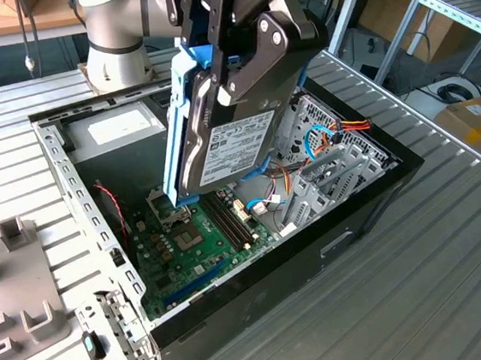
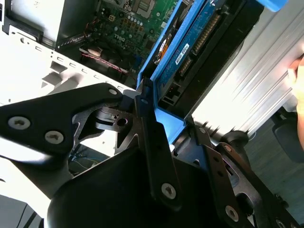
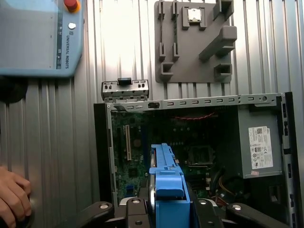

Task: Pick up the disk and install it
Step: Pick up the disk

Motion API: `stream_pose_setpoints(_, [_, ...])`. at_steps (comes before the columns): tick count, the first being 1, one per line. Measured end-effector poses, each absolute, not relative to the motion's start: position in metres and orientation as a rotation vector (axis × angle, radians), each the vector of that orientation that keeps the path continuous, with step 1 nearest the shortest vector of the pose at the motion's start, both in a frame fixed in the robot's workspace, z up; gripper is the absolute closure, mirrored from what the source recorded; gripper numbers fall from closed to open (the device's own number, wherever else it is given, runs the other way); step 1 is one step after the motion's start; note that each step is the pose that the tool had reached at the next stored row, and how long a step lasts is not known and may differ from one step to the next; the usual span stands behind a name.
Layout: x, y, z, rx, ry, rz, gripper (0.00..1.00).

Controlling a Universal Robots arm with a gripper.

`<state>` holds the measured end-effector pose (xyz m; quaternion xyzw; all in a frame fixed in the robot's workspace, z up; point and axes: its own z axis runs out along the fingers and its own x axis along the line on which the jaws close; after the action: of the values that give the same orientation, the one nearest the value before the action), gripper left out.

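One disk [image 1: 228, 147], blue carrier frame on, hangs tilted on edge above your open computer case [image 1: 356, 211], over the motherboard [image 1: 196, 245]. At the gripper [image 1: 229, 69] the jaws are clamped on its upper end, across the frame. Watch the loose cables [image 1: 322, 141] beside the drive cage [image 1: 335, 179]: my read, they can snag the frame going in. Grip looks to sit on smooth plastic, so a knock could drop the disk onto the board.

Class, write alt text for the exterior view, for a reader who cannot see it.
The gripper holds the disk, tilted, in the air above an open computer case whose green motherboard shows. The case lies on a ribbed metal table.
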<state>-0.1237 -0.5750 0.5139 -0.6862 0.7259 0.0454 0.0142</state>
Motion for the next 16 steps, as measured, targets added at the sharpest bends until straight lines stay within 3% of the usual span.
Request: stream_pose_setpoints(16, [-0.1190,-0.5764,0.5136,-2.136,2.260,0.141,0.63])
